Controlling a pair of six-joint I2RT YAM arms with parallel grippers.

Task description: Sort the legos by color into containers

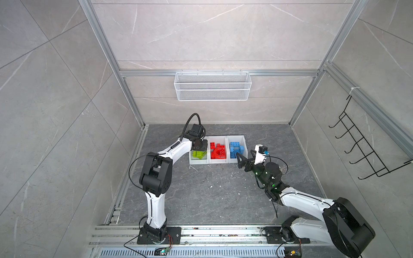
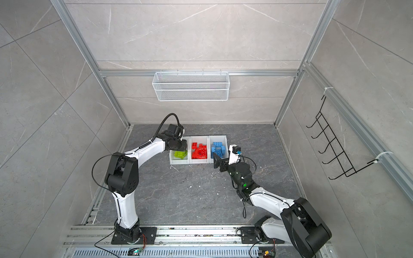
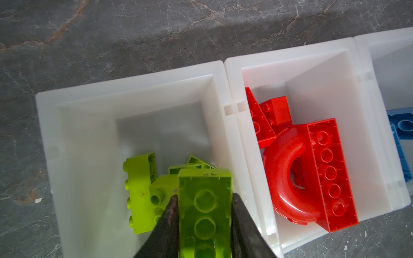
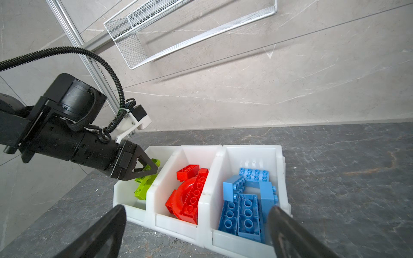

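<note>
Grey marbled tabletop [image 1: 212, 196], pale tiled walls, and just below centre in both top views you've got three white bins in a row. The left gripper [image 3: 205, 198] is pinching a green brick [image 3: 204, 178] by its long sides, studs away from the wrist camera, over the green bin [image 3: 134, 89], the leftmost of the row. The loose green bricks [image 3: 139, 192] already lie heaped underneath. Watch that placement: the held brick hangs close to the wall shared with the red bin [image 3: 290, 55], so if you let go here it could clip that rim and tip in among the red bricks [image 3: 290, 174], or land on the heap and bounce out. Shift further from that wall and go lower before opening, I'd say. Your right gripper [image 4: 196, 208] is spread wide and empty, hanging just in front of the blue bin [image 4: 252, 149] with its blue bricks [image 4: 243, 207]; a careless swing there could shove the whole row.
</note>
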